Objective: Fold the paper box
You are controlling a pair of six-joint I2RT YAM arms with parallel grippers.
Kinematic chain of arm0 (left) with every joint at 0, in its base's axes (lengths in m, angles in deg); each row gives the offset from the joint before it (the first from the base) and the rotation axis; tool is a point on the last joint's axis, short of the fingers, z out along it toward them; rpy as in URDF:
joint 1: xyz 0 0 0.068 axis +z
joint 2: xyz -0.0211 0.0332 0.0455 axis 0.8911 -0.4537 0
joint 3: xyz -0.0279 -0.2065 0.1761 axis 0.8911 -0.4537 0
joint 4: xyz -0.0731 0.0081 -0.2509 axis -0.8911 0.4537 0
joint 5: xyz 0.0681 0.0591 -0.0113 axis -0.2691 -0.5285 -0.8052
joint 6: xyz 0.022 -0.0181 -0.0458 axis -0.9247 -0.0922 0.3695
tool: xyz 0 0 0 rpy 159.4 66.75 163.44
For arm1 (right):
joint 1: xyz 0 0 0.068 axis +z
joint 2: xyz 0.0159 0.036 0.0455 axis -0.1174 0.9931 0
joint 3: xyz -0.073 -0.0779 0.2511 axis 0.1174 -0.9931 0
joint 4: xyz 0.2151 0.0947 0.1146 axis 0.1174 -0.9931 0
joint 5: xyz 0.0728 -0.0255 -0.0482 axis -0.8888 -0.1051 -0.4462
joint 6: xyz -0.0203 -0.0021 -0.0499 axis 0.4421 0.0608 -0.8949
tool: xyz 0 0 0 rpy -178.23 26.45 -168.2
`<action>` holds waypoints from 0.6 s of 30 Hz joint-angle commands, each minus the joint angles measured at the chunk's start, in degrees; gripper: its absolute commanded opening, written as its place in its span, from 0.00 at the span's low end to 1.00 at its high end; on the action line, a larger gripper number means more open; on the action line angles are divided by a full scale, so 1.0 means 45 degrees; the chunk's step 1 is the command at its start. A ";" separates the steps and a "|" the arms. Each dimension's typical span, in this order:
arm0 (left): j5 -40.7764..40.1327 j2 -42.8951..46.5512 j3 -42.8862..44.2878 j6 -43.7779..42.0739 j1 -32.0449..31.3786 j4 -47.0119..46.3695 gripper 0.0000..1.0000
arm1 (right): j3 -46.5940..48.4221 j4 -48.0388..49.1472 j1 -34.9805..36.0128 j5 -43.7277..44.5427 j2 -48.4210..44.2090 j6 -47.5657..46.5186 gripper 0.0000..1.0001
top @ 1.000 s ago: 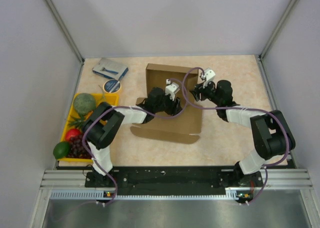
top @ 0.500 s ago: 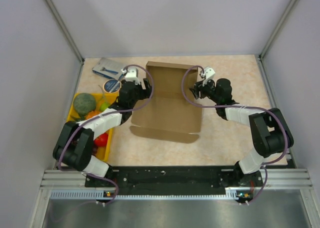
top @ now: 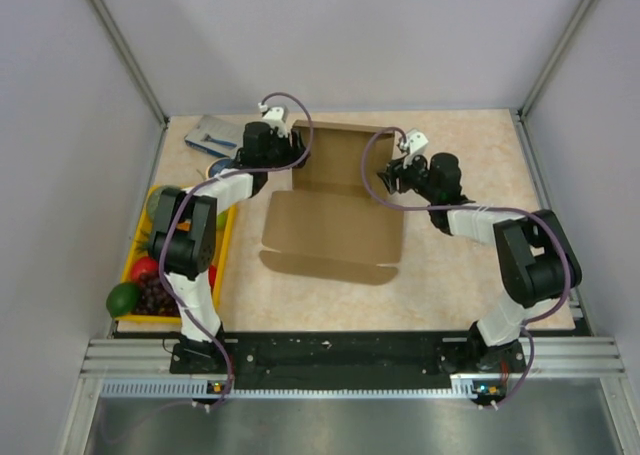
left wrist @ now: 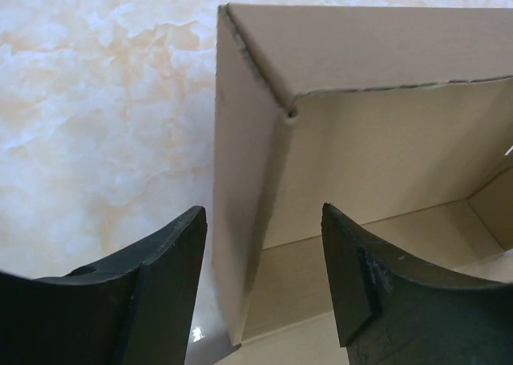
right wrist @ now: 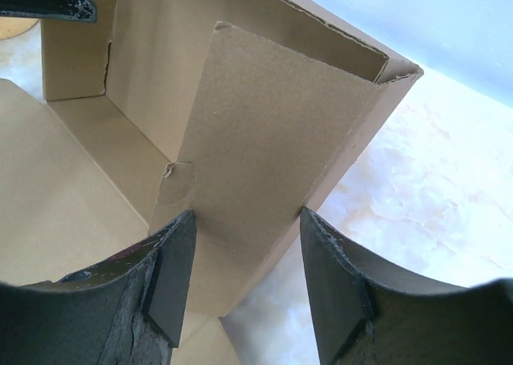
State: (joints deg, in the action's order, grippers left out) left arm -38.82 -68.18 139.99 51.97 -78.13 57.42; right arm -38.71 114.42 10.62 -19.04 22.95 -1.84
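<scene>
Paper box (top: 335, 225), near fruit tray (top: 227, 250) and blue packet (top: 212, 132): left tool (left wrist: 264, 221) wide astride one wall, right tool (right wrist: 248, 221) part open astride another.

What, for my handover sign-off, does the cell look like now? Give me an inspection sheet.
Surface: marbled beige table, nothing seen spilled.
Job's things: paper box part folded; far wall and both side walls raised, near panel lying flat.
Clutter: yellow tray of fruit at the left edge; blue-grey packet in the far left corner.
Grippers: left gripper open, astride the box's left wall; right gripper astride the right side flap, contact unclear.
Cables: purple cable arcs over the box from the right arm; another loops above the left wrist.
Surroundings: grey panels; metal rail at the near edge.
</scene>
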 commanded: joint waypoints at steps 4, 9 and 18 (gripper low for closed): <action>-0.1400 -0.0824 0.2081 -0.0991 -0.0429 0.1855 0.47 | 0.0868 0.0442 -0.0031 -0.0152 0.0485 0.0224 0.54; -0.3273 -0.1079 0.2475 -0.1597 -0.1093 0.2059 0.18 | 0.0965 0.0462 -0.0050 0.0042 0.0641 0.0517 0.54; -0.5486 0.1592 -0.1799 -0.2398 -0.2148 -0.2176 0.00 | 0.0947 -0.0318 0.0028 0.1814 0.0115 0.1318 0.55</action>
State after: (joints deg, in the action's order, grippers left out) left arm -61.09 -68.16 139.38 43.60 -85.76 55.98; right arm -36.39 113.48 10.40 -15.90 25.18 1.76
